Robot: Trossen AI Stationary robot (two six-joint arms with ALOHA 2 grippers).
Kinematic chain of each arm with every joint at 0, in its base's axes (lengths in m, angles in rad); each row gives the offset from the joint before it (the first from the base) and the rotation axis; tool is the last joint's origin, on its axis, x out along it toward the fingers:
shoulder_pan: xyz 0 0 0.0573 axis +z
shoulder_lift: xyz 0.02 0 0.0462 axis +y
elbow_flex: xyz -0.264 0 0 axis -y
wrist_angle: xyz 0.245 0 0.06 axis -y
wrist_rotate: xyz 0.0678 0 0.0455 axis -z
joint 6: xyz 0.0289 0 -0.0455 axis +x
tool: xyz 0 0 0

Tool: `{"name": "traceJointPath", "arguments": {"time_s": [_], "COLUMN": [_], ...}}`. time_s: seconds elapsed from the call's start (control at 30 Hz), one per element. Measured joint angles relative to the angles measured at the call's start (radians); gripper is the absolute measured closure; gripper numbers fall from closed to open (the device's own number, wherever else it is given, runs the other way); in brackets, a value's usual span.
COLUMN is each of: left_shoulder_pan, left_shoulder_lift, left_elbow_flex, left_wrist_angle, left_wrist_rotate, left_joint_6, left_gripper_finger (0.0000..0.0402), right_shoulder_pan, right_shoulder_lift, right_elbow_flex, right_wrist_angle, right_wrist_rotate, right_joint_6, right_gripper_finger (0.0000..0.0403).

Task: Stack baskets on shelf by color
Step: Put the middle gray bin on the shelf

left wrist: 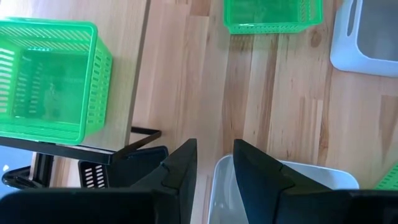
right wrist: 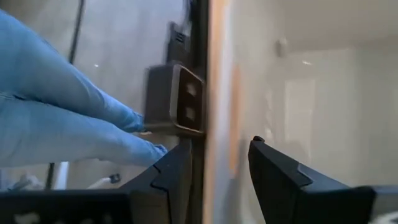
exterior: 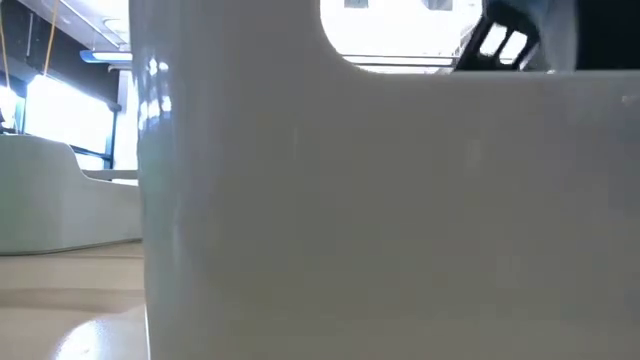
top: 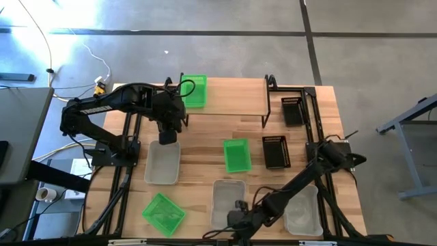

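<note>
A green basket (top: 194, 91) stands on the shelf (top: 232, 99) at its left end. My left gripper (top: 167, 133) is in front of the shelf, part open above the far end of a whitish basket (top: 162, 162). My right gripper (top: 235, 215) is at the table's near edge, open. Its fingers (right wrist: 177, 168) stand on either side of the near wall of a second whitish basket (top: 228, 201) and visibly touch nothing. That basket (exterior: 400, 220) fills the low view. My left gripper (left wrist: 214, 143) has nothing in the gap between its fingers. The fingers slant steeply down from above. The whitish basket below them stands on the table.
On the table lie green baskets (top: 237, 155) (top: 162, 213), black baskets (top: 276, 152) (top: 293, 109) and a third whitish basket (top: 302, 208). A black camera box (right wrist: 180, 106) sits at the near edge. A person's blue-clad legs (right wrist: 62, 112) stand beyond it.
</note>
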Motion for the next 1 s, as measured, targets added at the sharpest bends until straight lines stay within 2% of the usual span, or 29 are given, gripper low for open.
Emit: {"name": "traceJointPath", "arguments": {"time_s": [0.2, 0.43, 0.73, 1.0], "left_shoulder_pan": [0.000, 0.000, 0.000, 0.000], "left_shoulder_lift": [0.000, 0.000, 0.000, 0.000], "left_elbow_flex": [0.000, 0.000, 0.000, 0.000], "left_wrist_angle": [0.024, 0.023, 0.023, 0.023], "left_wrist_rotate": [0.000, 0.000, 0.000, 0.000], "left_joint_6": [0.000, 0.000, 0.000, 0.000], "left_gripper_finger": [0.0305, 0.0305, 0.0305, 0.0305], "right_shoulder_pan": [-0.025, -0.034, -0.009, -0.018], "right_shoulder_lift": [0.002, 0.002, 0.001, 0.000], "right_elbow_flex": [0.001, 0.023, 0.221, 0.371], "right_wrist_angle": [-0.090, -0.126, -0.281, -0.490], "right_wrist_rotate": [-0.036, -0.087, -0.107, -0.006], "right_joint_6": [0.064, 0.061, -0.006, -0.074], "right_gripper_finger": [0.0292, 0.0392, 0.0402, 0.0403]}}
